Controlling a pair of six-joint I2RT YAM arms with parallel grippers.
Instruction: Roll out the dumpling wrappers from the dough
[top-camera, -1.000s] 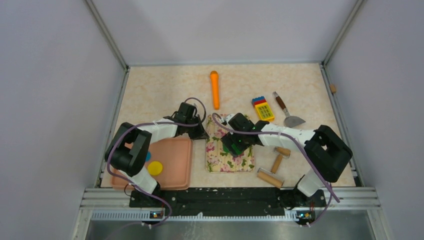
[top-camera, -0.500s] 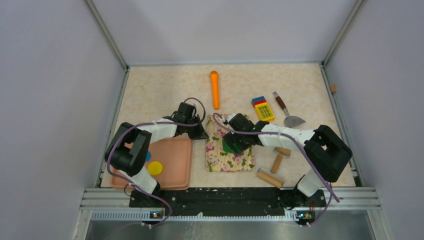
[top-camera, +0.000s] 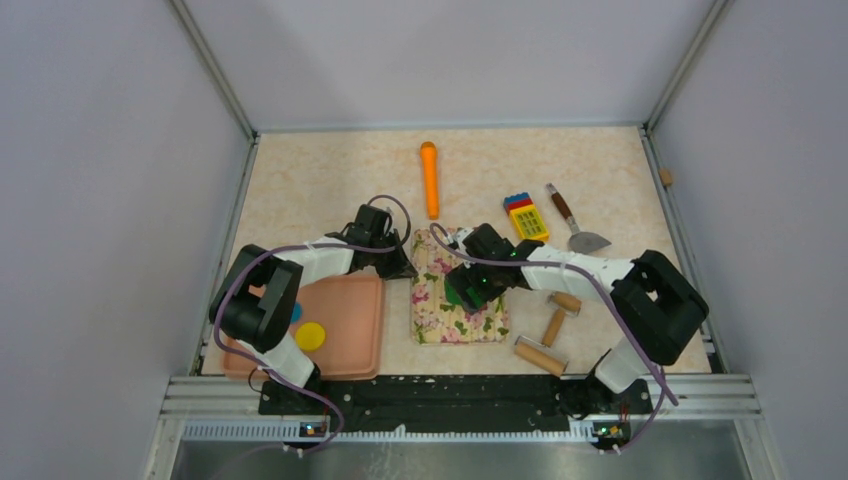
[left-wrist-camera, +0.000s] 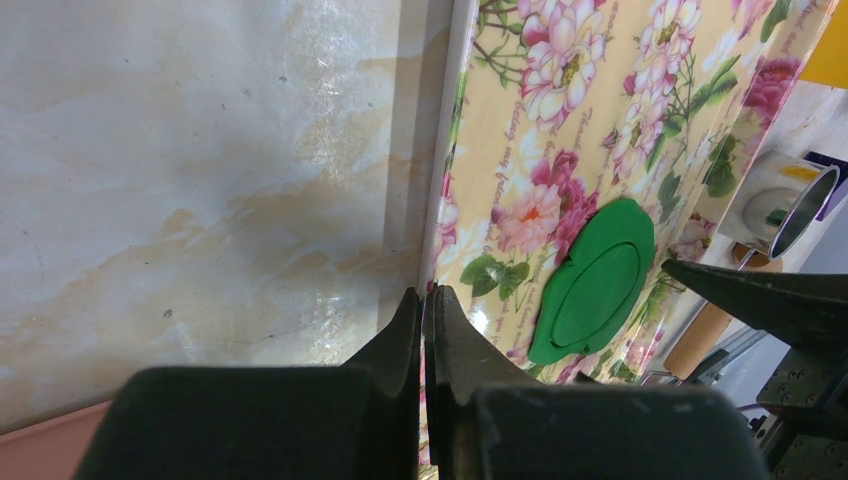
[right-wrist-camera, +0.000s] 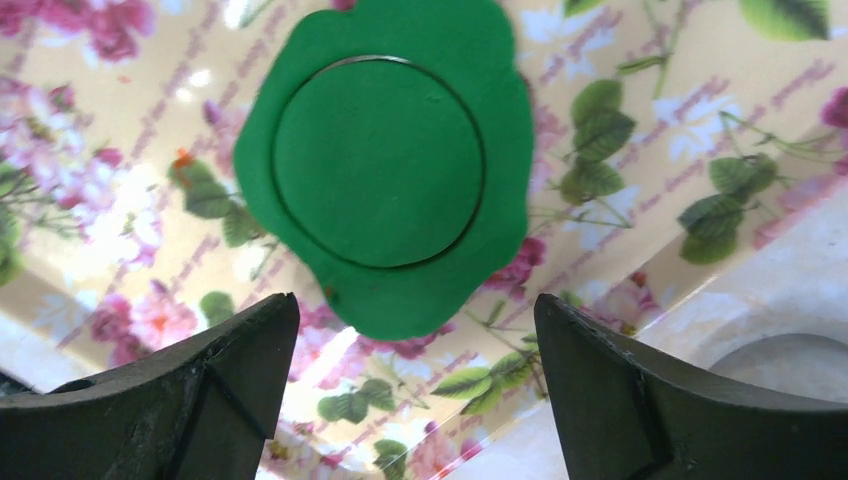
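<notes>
The pink tray (top-camera: 352, 335) at the table's (top-camera: 320, 190) near left corner holds a yellow disc (top-camera: 310, 335) and a blue disc (top-camera: 297, 312). Green dough (right-wrist-camera: 390, 165) lies on the floral mat (top-camera: 440, 322) beneath the spread right gripper (right-wrist-camera: 415, 305). The left gripper (left-wrist-camera: 425, 300) is pressed together.

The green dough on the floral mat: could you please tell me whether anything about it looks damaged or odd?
Nothing looks spilled or damaged. The one oddity is a thin circular cut in the dough on the floral mat: a neat round disc sits inside it, flush with the ragged rim, not yet lifted out.
</notes>
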